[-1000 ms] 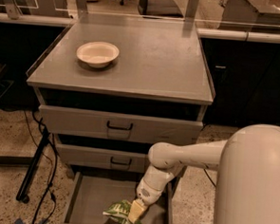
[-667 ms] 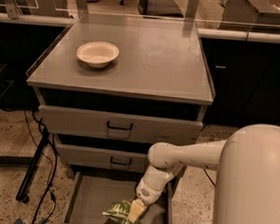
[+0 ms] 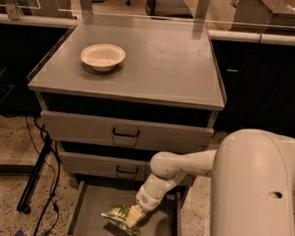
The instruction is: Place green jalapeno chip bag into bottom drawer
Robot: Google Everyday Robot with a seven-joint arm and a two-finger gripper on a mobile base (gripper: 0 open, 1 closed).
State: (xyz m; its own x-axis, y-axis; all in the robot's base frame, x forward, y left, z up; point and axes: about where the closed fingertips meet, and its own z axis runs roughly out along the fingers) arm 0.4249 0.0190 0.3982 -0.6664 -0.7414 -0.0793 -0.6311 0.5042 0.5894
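The green jalapeno chip bag (image 3: 117, 217) lies crumpled over the grey floor of the pulled-out bottom drawer (image 3: 89, 209), near its middle. My gripper (image 3: 133, 217) reaches down into the drawer from the white arm on the right, and its pale fingers close on the bag's right end. I cannot tell whether the bag rests on the floor or hangs just above it. The two drawers above it are closed.
A round cream bowl (image 3: 102, 55) sits on the cabinet top (image 3: 161, 60) at the left. The middle drawer's front (image 3: 99, 163) hangs just above my wrist. My large white arm housing (image 3: 258, 192) fills the right foreground. A black stand leg and cables (image 3: 36, 176) stand left of the cabinet.
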